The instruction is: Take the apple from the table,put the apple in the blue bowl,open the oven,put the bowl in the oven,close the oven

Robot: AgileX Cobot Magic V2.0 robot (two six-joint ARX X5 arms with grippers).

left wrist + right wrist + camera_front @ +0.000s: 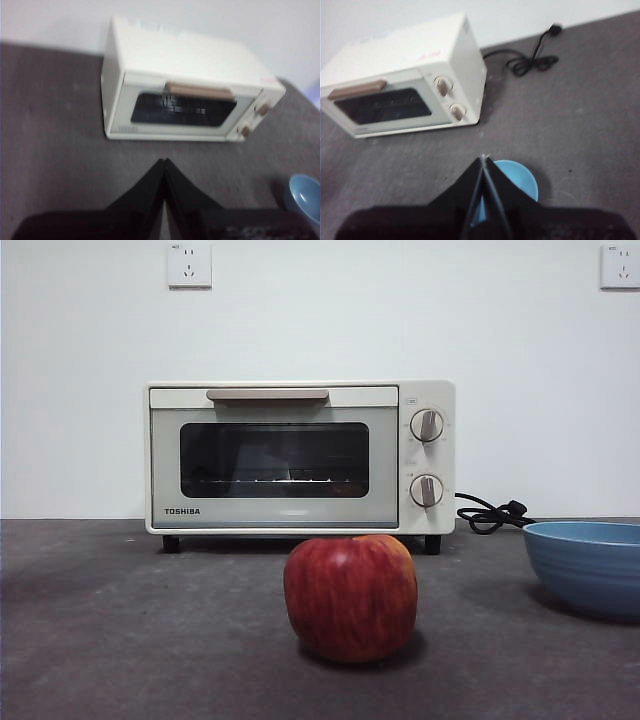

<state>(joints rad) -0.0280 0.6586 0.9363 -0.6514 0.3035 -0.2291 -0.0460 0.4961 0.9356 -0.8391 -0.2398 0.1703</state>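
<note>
The red apple [350, 597] rests on the dark grey table [120, 640] in front of the oven [300, 456], whose door is closed. The blue bowl [588, 565] stands empty at the right, cut by the picture's edge. Neither arm shows in the front view. High over the table, my left gripper [164, 162] is shut, with the oven [185, 90] ahead of it and the bowl [305, 196] off to one side. My right gripper [483, 160] is shut too, hanging above the bowl [517, 182], with the oven [400, 80] beyond. The apple is hidden in both wrist views.
A black power cord [490, 515] lies coiled on the table right of the oven, also seen as a cord [530, 60] in the right wrist view. A white wall with two sockets [189, 265] stands behind.
</note>
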